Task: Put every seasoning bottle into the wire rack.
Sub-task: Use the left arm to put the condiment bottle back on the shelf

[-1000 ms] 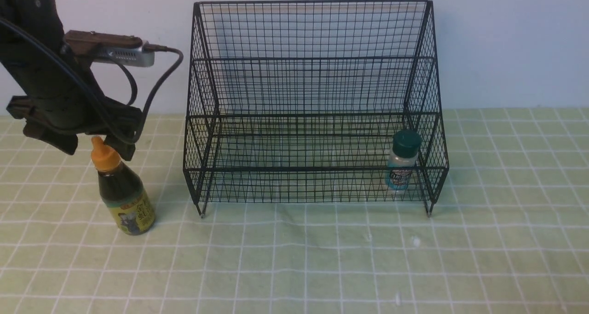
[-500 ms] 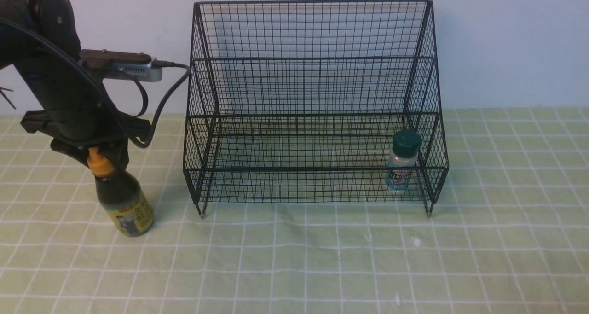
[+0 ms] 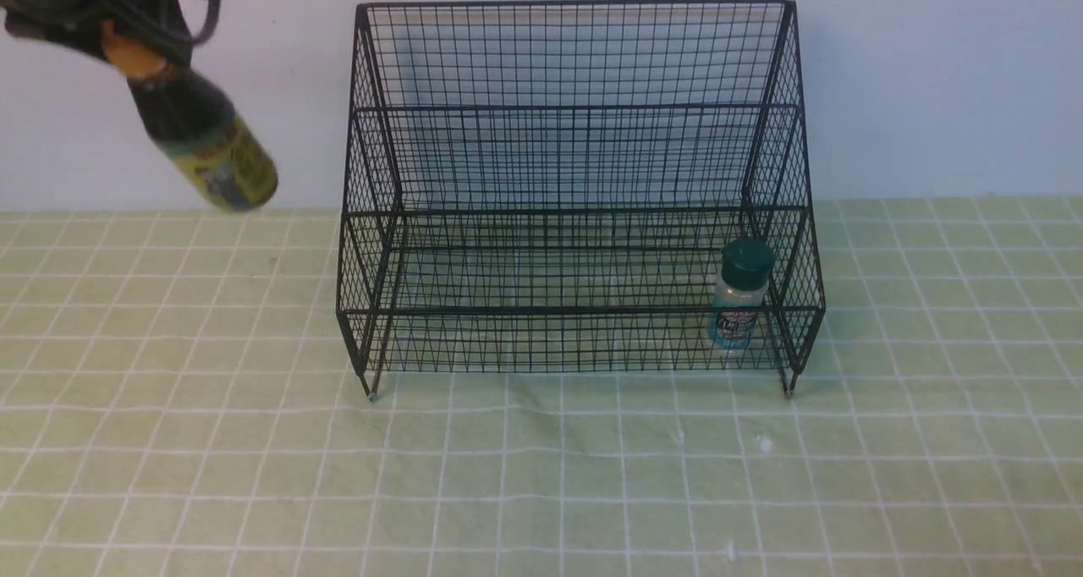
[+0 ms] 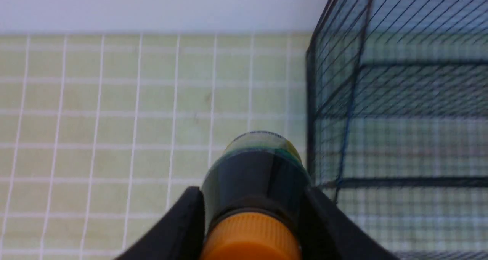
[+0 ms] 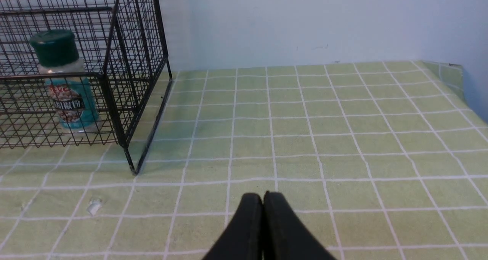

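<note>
**Now: left tool (image 3: 135, 48) clamps the dark bottle (image 3: 203, 150)**

It hangs tilted beneath, off the bench (image 3: 541, 475). Rightward stands the wire rack (image 3: 575, 103), shaker (image 3: 738, 298) in its lower tier near the right tool (image 5: 263, 199), which is pinched together, empty.

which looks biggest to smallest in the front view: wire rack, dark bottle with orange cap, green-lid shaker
1. wire rack, by far the largest
2. dark bottle with orange cap, up in the air at an unclear distance
3. green-lid shaker, plainly smaller than the bottle even so
</note>
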